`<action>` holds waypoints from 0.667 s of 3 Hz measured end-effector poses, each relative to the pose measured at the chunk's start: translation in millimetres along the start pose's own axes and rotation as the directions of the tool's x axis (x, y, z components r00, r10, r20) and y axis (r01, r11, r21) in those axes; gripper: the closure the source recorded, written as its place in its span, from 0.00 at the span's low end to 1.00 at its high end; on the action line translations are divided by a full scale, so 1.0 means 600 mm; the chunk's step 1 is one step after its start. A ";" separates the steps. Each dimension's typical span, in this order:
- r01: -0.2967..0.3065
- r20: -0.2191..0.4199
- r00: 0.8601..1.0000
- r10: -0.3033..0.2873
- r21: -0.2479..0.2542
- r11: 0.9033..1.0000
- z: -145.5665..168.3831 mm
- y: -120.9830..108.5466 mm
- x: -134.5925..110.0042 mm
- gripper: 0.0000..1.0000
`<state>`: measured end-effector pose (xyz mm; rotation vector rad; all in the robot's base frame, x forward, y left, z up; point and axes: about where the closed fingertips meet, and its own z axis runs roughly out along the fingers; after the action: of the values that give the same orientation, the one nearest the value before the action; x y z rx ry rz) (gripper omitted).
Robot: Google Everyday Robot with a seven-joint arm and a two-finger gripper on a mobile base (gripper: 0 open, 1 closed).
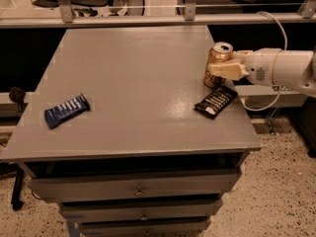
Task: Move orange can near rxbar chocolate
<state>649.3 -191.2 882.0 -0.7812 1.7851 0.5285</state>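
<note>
The orange can point(216, 58) stands at the table's right edge, orange-gold with a silver top. The rxbar chocolate point(216, 101), a flat black wrapper with white stripes, lies just in front of the can, no visible gap between them. My gripper point(224, 71) reaches in from the right on a white arm point(281, 69). Its pale fingers point(228, 71) are opening around the can's lower side. The can's base is at or just above the tabletop; I cannot tell which.
A blue wrapper with white stripes point(66, 110) lies at the front left of the grey table point(133, 83). Drawers sit under the table's front edge. A rail and glass run behind the table. A cable hangs at the right.
</note>
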 end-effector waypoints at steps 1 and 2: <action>0.000 0.000 1.000 0.000 0.000 1.000 0.000 0.000 0.000 0.13; 0.005 0.001 1.000 -0.005 -0.027 1.000 -0.010 -0.007 0.003 0.00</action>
<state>647.6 -198.6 882.2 -0.8036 1.7781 0.5500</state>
